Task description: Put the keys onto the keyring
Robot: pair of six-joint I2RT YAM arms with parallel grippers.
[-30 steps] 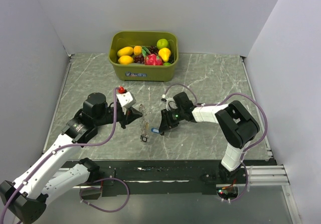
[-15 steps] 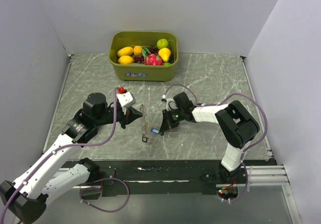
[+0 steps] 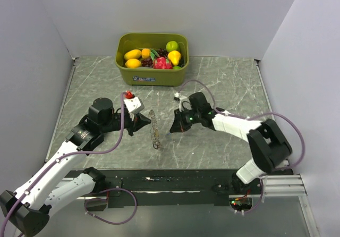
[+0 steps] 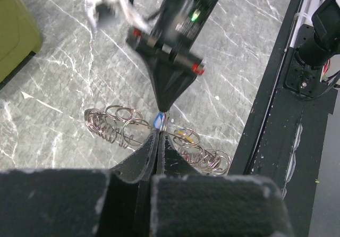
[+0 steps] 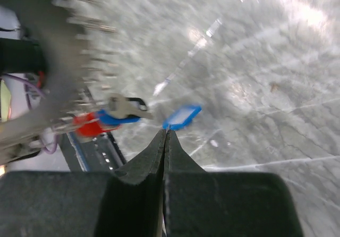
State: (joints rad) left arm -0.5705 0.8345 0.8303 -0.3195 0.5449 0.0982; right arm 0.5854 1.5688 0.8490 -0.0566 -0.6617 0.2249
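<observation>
The keyring (image 3: 154,130) is a floppy chain of silvery loops hanging above the marble table between the arms. My left gripper (image 3: 149,121) is shut on it near its middle; in the left wrist view (image 4: 160,132) the loops (image 4: 119,121) spread to both sides of the jaws. A yellow-headed key (image 4: 185,136) lies among the loops. My right gripper (image 3: 172,129) is shut on the blue key (image 5: 181,117) at its very tip (image 5: 166,132). It points at the keyring from the right (image 4: 166,108), with the blue key (image 4: 157,121) just above my left fingertips. A blurred red and blue cluster (image 5: 87,125) shows at the left of the right wrist view.
A green bin (image 3: 151,76) of toy fruit stands at the back of the table. A black rail (image 3: 186,181) runs along the near edge and also shows in the left wrist view (image 4: 276,115). White walls close in the left, back and right sides.
The right gripper has lifted the blue key off the table and drawn up and slightly right, the arm stretching out. The left gripper has stayed on the keyring.
</observation>
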